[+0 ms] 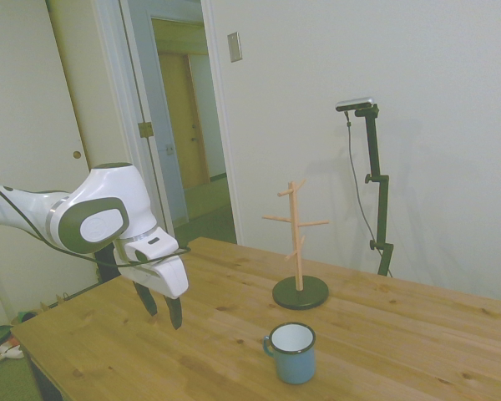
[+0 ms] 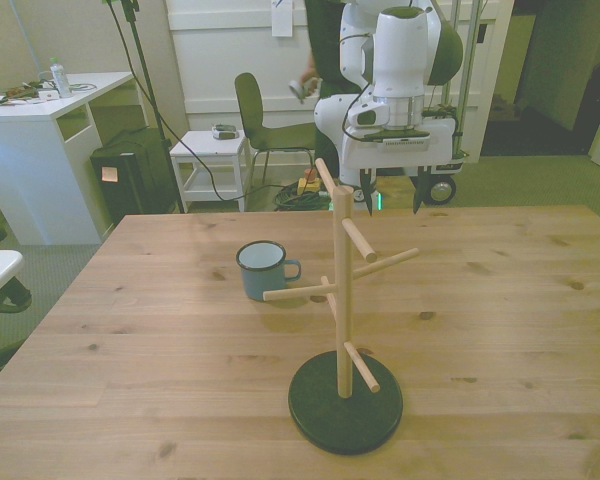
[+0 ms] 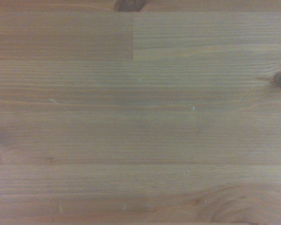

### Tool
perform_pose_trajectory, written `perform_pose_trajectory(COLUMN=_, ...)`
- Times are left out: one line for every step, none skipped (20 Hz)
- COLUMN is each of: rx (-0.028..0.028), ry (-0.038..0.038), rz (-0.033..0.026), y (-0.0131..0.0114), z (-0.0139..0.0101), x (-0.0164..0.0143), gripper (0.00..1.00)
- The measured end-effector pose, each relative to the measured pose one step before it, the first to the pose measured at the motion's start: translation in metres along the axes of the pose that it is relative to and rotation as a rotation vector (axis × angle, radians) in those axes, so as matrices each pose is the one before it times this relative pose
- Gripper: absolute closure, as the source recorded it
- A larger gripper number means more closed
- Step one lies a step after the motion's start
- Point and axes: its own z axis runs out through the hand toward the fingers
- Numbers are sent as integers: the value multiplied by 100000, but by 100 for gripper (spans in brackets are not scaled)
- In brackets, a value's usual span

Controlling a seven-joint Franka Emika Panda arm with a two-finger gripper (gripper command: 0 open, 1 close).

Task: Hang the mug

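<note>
Side view: the mug (image 1: 293, 352) stands upright on the table (image 1: 417, 334), in front of the wooden peg stand (image 1: 298, 248) and a little apart from its dark round base. Its loop handle sticks out on the side facing the tool (image 1: 162, 307), which hangs above the table well apart from the mug, fingers pointing down with a gap between them and nothing held.

It looks like a small enamel mug, so I judge it light, stiff and hard, with a glossy skin that may slip under narrow fingers. Enamel chips, so a knock against a peg is a risk. The handle has to stay free to go over a peg, so the wall at the rim, one finger inside and one outside, on the side away from the handle, seems the best hold.

Front view: the mug (image 2: 262, 270) sits beyond the peg stand (image 2: 343, 310) and toward the front view's left of it, with the handle turned toward the stand's post. The tool (image 2: 390, 192) hovers farther back, past the stand, its two dark fingers clearly spread.

Wrist view: only bare table (image 3: 140, 112) boards with knots show; neither mug nor stand appears.
</note>
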Motion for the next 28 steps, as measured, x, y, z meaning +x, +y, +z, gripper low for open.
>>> perform_pose_trajectory(rx=-13, ry=-109, rz=93, y=19, z=38, x=56, gripper=0)
perform_pose_trajectory(rx=167, ry=-339, rz=-230, y=245, z=23, x=265, gripper=0)
perform_pose_trajectory(rx=27, ry=22, rz=19, y=20, z=-99, x=-9, gripper=0)
perform_pose_trajectory(rx=135, ry=154, rz=161, y=94, z=-249, x=30, gripper=0)
perform_pose_trajectory(rx=-2, ry=6, rz=467, y=247, z=-427, x=90, gripper=0)
perform_pose_trajectory(rx=53, ry=319, rz=770, y=408, z=-595, x=205, gripper=0)
perform_pose_trajectory(rx=49, ry=654, rz=1038, y=610, z=-760, x=391, gripper=0)
perform_pose_trajectory(rx=-17, ry=979, rz=1072, y=705, z=-888, x=540, gripper=0)
perform_pose_trajectory(rx=313, ry=859, rz=1246, y=873, z=-961, x=776, gripper=0)
perform_pose_trajectory(rx=403, ry=792, rz=1466, y=1015, z=-927, x=1013, gripper=0)
perform_pose_trajectory(rx=603, ry=572, rz=1122, y=985, z=-762, x=1129, gripper=0)
perform_pose_trajectory(rx=558, ry=347, rz=1300, y=1050, z=-545, x=1216, gripper=0)
perform_pose_trajectory(rx=499, ry=361, rz=1108, y=941, z=-376, x=1180, gripper=0)
perform_pose_trajectory(rx=450, ry=39, rz=1193, y=925, z=-201, x=1126, gripper=0)
perform_pose_trajectory(rx=450, ry=25, rz=1087, y=928, z=-170, x=1151, gripper=0)
perform_pose_trajectory(rx=264, ry=-70, rz=1222, y=896, z=-88, x=1235, gripper=0)
perform_pose_trajectory(rx=299, ry=145, rz=1132, y=672, z=-199, x=1298, gripper=0)
perform_pose_trajectory(rx=151, ry=246, rz=1256, y=344, z=-178, x=1252, gripper=0)
perform_pose_trajectory(rx=154, ry=180, rz=1028, y=30, z=-151, x=1223, gripper=0)
perform_pose_trajectory(rx=15, ry=37, rz=780, y=-239, z=-113, x=1086, gripper=0)
perform_pose_trajectory(rx=-266, ry=-250, rz=890, y=-320, z=4, x=1045, gripper=0)
perform_pose_trajectory(rx=-476, ry=-294, rz=859, y=-322, z=79, x=1045, gripper=0)
perform_pose_trajectory(rx=-347, ry=-183, rz=803, y=-378, z=160, x=1013, gripper=0)
perform_pose_trajectory(rx=-497, ry=-334, rz=867, y=-325, z=312, x=990, gripper=0)
perform_pose_trajectory(rx=-595, ry=-387, rz=882, y=-236, z=422, x=925, gripper=0)
perform_pose_trajectory(rx=-710, ry=-387, rz=794, y=-182, z=486, x=834, gripper=0)
perform_pose_trajectory(rx=-714, ry=-434, rz=813, y=-40, z=494, x=792, gripper=0)
perform_pose_trajectory(rx=-467, ry=-403, rz=782, y=121, z=364, x=793, gripper=0)
